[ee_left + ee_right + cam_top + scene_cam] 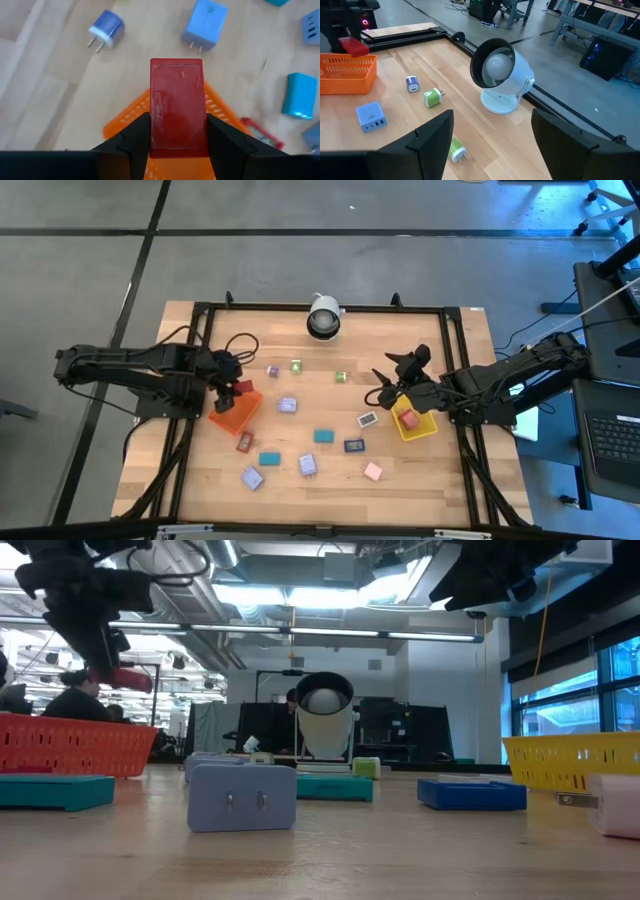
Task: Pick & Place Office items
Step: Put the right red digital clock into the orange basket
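Near, low view: lavender plug-type block [242, 797], teal flat blocks [55, 790], dark blue flat block [471, 794] lying on wooden table [330, 480]. Mid: left gripper [178, 131] clamped on red flat glossy plastic block [177, 107], held above orange mesh tray [234, 411], not yet dropped. Block prob. light, stiff, slick-faced; grip across narrow edges, as now. Right gripper [490, 135] spread apart, nothing held, above yellow mesh tray [415, 423]. Far: white round desk lamp [323, 317] at table's back edge; people in room beyond.
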Robot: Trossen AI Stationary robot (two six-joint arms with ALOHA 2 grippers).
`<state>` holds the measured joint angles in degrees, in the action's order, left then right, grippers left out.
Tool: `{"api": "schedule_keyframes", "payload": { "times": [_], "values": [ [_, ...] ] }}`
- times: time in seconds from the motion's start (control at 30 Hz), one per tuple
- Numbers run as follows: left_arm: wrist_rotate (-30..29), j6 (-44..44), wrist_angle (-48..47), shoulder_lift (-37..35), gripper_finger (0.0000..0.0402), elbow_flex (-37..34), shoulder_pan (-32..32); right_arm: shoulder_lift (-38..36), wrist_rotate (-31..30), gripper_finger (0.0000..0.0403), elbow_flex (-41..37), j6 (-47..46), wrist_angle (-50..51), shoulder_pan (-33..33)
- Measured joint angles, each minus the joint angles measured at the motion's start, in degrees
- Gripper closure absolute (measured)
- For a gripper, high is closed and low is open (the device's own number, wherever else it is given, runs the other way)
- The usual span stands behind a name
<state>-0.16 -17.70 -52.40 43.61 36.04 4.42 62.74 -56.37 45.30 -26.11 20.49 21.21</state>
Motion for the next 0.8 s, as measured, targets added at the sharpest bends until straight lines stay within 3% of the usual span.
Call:
{"api": "schedule_keyframes", "payload": {
  "times": [0.33,0.6,0.8],
  "values": [
    [-1.2,-10.6,2.4,2.8,0.0242,-0.3,-5.6,0.0,0.5,0.0135,0.0,1.3,-0.4,0.0],
    [-5.9,-17.6,1.6,4.8,0.0244,-0.4,-10.9,0.0,0.5,0.0135,0.0,1.9,-0.4,0.0],
    [-5.2,-23.3,3.0,6.5,0.0244,-4.5,-12.3,0.0,1.8,0.0135,0.0,2.1,-0.4,0.0]
  ]
}}
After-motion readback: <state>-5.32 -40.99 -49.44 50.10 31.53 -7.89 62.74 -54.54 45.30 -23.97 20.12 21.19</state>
